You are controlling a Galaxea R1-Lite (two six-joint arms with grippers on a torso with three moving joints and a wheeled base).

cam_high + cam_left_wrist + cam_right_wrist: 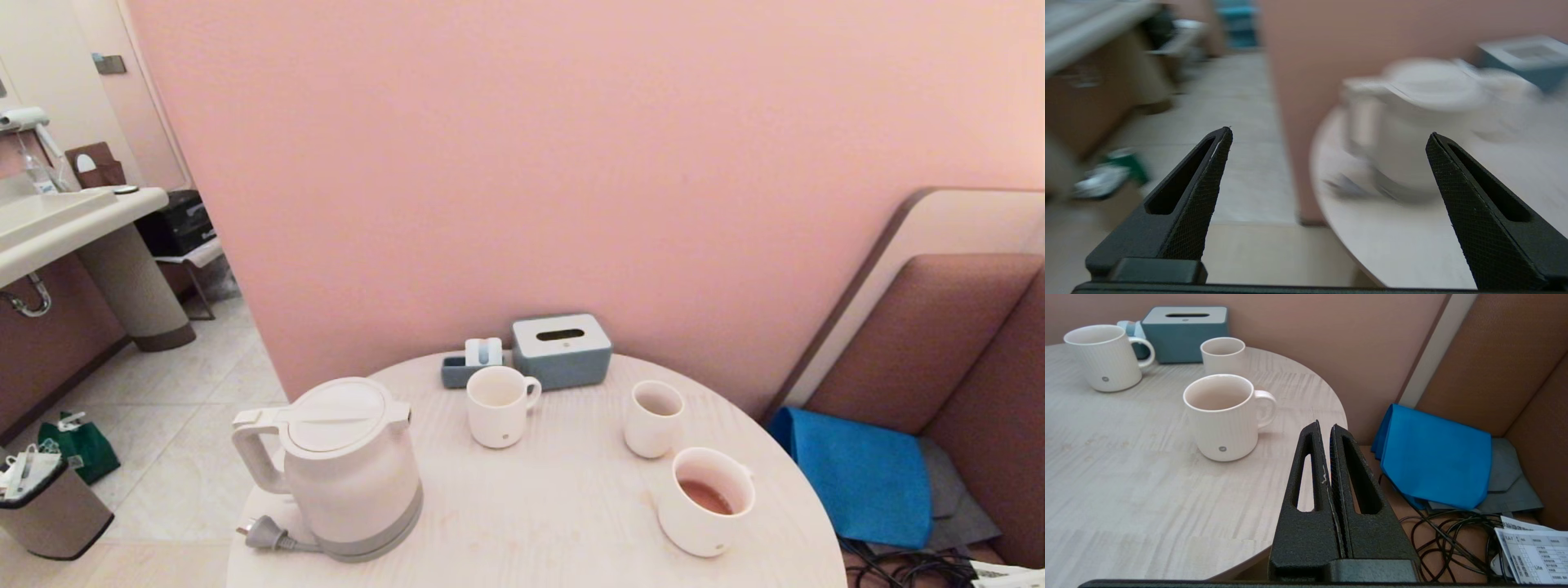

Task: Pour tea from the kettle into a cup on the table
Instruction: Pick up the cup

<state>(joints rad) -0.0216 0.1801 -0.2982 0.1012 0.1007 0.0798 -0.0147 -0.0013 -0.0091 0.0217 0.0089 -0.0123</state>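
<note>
The white kettle stands upright at the table's near left, lid shut, handle facing left. The wide cream cup sits at the near right with a shallow pool of reddish-brown tea in it. Neither arm shows in the head view. My left gripper is open and empty, off the table's left edge, with the blurred kettle ahead of it, apart from the fingers. My right gripper is shut on nothing, at the table's right edge, near the cup.
A narrower handled mug and a small tumbler stand mid-table, a grey-blue tissue box behind them. The kettle's plug lies at the left edge. A blue cloth and cables lie on the brown seat at the right.
</note>
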